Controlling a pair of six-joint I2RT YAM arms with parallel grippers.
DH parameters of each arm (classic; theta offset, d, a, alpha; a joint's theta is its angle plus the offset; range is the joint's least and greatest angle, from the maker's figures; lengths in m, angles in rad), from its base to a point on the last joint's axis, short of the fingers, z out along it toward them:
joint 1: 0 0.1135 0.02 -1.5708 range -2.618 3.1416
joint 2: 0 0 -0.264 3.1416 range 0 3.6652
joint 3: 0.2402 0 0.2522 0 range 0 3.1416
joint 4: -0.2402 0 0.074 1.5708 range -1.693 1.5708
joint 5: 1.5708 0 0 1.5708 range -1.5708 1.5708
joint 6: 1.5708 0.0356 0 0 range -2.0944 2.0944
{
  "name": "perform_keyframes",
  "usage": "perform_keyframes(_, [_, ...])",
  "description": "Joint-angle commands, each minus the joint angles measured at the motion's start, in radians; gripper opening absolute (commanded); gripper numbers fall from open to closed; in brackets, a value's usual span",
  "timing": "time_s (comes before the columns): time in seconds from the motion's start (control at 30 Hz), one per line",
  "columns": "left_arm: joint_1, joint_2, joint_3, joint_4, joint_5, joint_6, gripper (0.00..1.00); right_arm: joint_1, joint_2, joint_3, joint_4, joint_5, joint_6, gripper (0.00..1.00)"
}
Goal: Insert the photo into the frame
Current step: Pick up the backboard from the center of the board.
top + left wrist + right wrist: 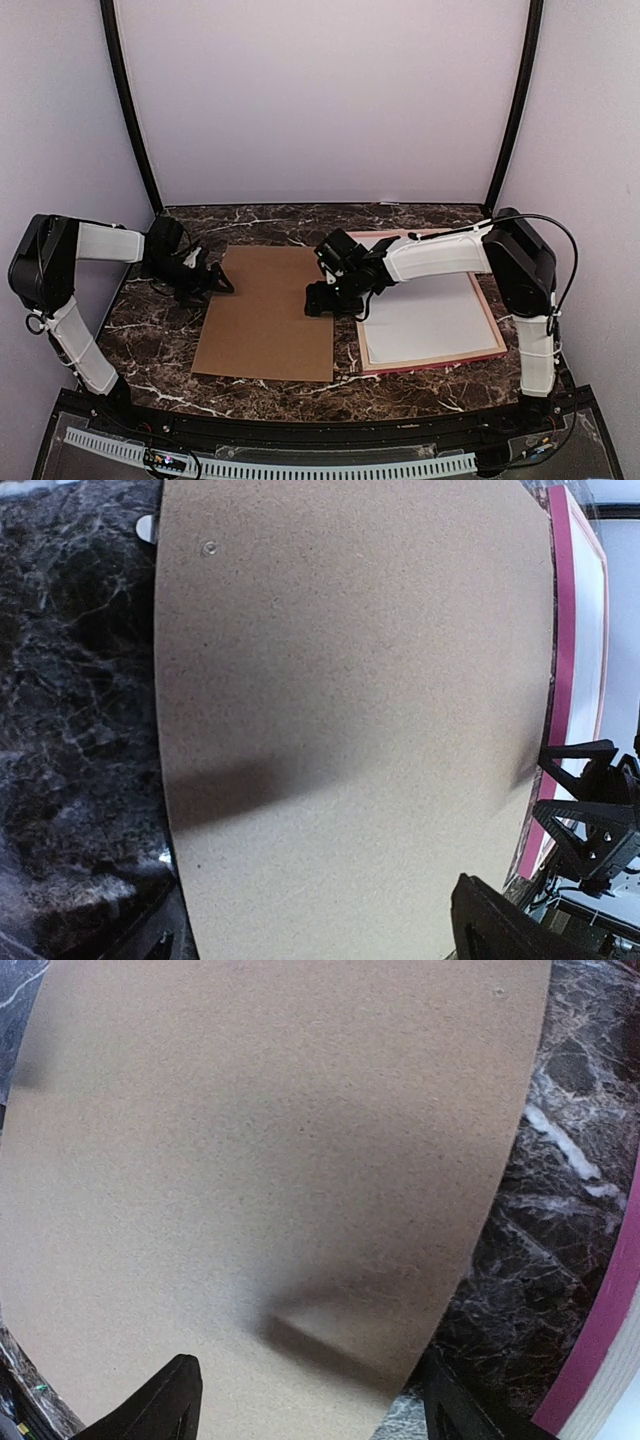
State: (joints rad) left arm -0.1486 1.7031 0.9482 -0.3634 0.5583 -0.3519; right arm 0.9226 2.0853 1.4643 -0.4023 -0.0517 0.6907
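Observation:
The frame [497, 322], with thin pink rails, lies flat on the right of the table. A white sheet [430, 315] fills it, plain side up; this looks like the photo face down, and no sunset shows. The brown backing board [268, 312] lies flat in the middle. My left gripper [215, 278] is open at the board's far left edge, and the board [340, 680] fills its view between the fingers [495, 920]. My right gripper [320, 300] is open at the board's right edge, its fingers [165, 1405] astride that edge. The pink rail [600, 1350] is beside it.
The table is dark marble [150, 340]. White walls and black corner posts [130, 110] close in the back and sides. The right arm's forearm [440, 255] crosses over the frame's far left corner. The frame's pink rail [562, 630] shows at the right of the left wrist view.

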Motion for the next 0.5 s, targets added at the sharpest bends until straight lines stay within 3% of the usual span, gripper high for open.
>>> perform_keyframes(0.0, [0.001, 0.01, -0.043, 0.007, 0.1, -0.008, 0.94, 0.005, 0.01, -0.031, 0.078, -0.048, 0.033, 0.77])
perform_keyframes(0.47, [0.002, -0.147, -0.061, 0.118, 0.327, -0.017, 0.81, 0.005, -0.009, -0.106, 0.13, -0.07, 0.053, 0.76])
